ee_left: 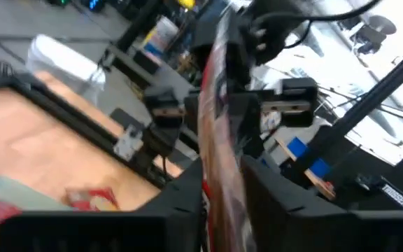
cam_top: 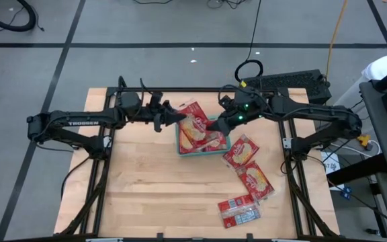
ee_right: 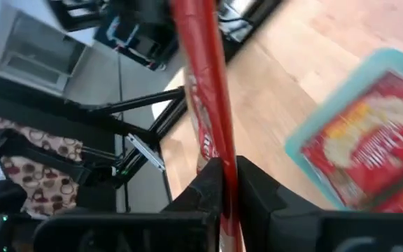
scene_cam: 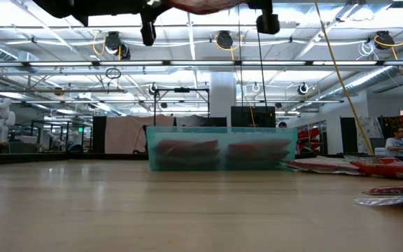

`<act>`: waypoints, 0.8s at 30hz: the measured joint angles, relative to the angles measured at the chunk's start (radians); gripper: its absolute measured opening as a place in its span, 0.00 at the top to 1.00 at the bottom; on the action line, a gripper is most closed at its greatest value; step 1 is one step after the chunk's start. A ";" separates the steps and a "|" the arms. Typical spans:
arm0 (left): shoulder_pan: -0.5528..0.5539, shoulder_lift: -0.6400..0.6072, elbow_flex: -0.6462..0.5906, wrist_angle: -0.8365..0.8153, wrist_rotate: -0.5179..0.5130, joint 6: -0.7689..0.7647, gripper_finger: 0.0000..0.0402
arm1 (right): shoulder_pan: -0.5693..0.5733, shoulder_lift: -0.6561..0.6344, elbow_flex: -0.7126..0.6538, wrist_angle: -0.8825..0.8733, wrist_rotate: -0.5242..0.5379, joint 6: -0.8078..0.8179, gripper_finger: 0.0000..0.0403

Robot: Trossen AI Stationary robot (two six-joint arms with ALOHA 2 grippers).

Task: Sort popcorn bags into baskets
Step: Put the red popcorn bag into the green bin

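Note:
One red popcorn bag (cam_top: 195, 114) is held in the air between both grippers, above the far edge of the teal tray (cam_top: 180, 149). My left gripper (cam_top: 166, 115) is opening at its left end and my right gripper (cam_top: 222, 122) is shut on its right end. In each wrist view the bag (ee_left: 217, 105) (ee_right: 203, 98) shows edge-on between the fingers. The tray (scene_cam: 219, 162) rests flat on the table with red bags (cam_top: 197, 136) lying inside. Three more bags (cam_top: 240, 151) (cam_top: 257, 180) (cam_top: 239, 210) lie flat on the table, right of and nearer than the tray. My left gripper is letting go of the bag's left end (ee_left: 219, 161) between its two fingers (ee_left: 180, 203), coming roughly level from the table's left. The bag is lifted clear of the tray. My right gripper pinches the bag's right end (ee_right: 219, 157) between its two fingers (ee_right: 261, 192), coming from the table's right. The bag stands on edge in the hold and touches nothing below.
A black keyboard-like box (cam_top: 294, 82) sits at the table's far right edge. The arms' dark frames (cam_top: 103, 144) (cam_top: 291, 144) stand at the table's left and right sides. Bare wood (cam_top: 153, 188) fills the near left part of the table.

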State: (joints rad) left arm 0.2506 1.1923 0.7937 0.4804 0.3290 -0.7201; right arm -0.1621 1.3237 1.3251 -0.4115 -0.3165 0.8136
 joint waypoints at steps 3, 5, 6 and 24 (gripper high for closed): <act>-0.005 -0.004 0.000 0.010 -0.053 0.022 0.66 | -0.014 -0.030 0.000 -0.076 0.004 0.024 0.97; -0.004 -0.006 0.000 -0.003 -0.105 0.034 0.56 | -0.021 -0.056 0.000 -0.128 0.032 0.047 0.98; -0.001 -0.009 0.000 -0.020 -0.128 0.044 0.50 | -0.022 -0.065 0.000 -0.161 0.057 0.064 0.98; 0.044 -0.011 0.001 -0.207 -0.123 0.096 0.39 | -0.020 -0.001 -0.015 -0.372 0.423 0.234 0.98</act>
State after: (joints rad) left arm 0.2947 1.1816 0.7948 0.2735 0.2065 -0.6245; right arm -0.1822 1.3230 1.3101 -0.7835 0.1068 1.0477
